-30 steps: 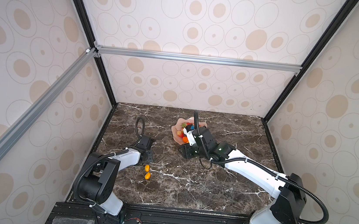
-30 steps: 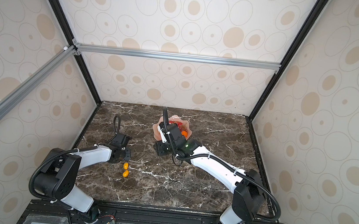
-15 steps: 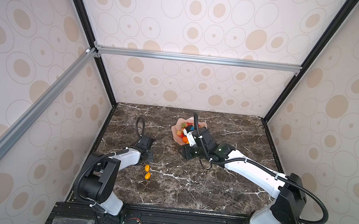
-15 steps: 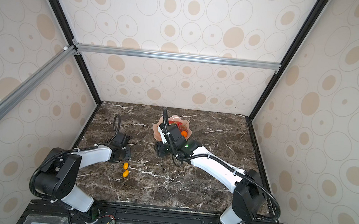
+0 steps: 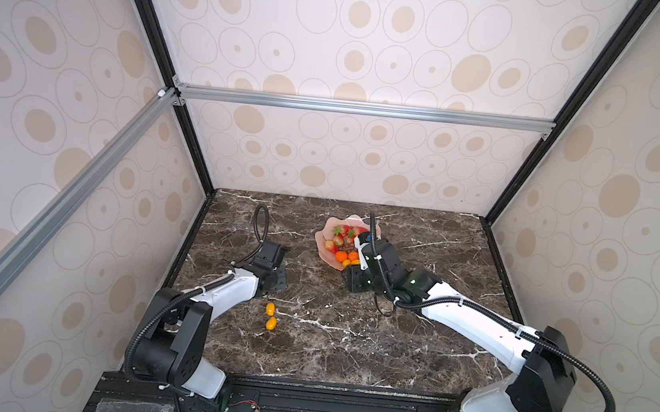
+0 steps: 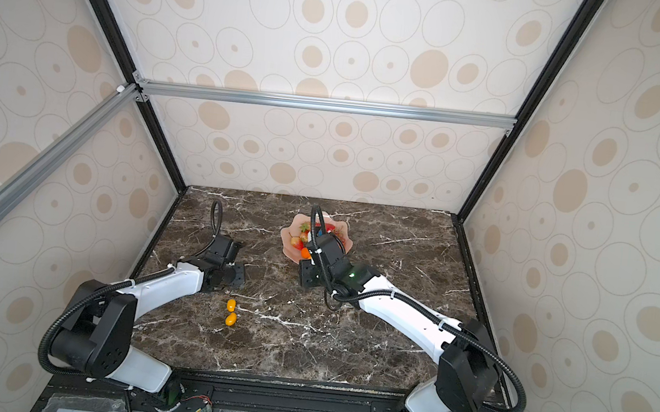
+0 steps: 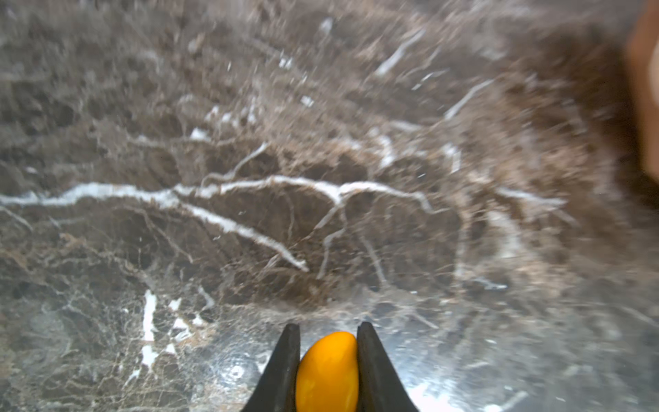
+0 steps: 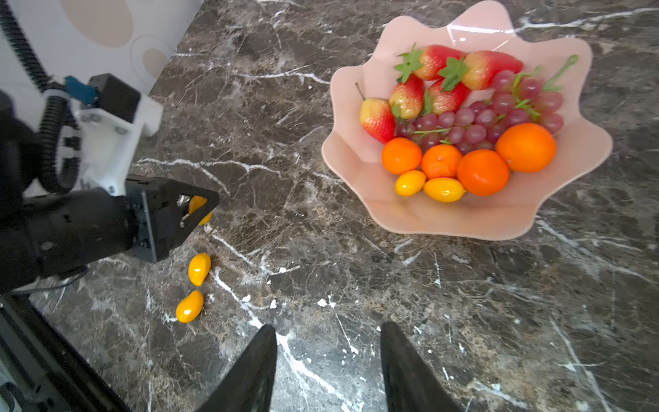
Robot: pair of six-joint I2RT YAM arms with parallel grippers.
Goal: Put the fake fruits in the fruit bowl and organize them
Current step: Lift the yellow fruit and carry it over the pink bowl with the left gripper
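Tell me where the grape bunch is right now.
In the right wrist view the grape bunch lies inside the fruit bowl, between the strawberries and the tangerines. In both top views the bowl sits near the middle, toward the back.

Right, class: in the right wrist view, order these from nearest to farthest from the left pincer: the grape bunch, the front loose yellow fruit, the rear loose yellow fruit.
1. The rear loose yellow fruit: on the table, close by the left pincer.
2. The front loose yellow fruit: on the table, toward its front edge.
3. The grape bunch: inside the fruit bowl, across the table.
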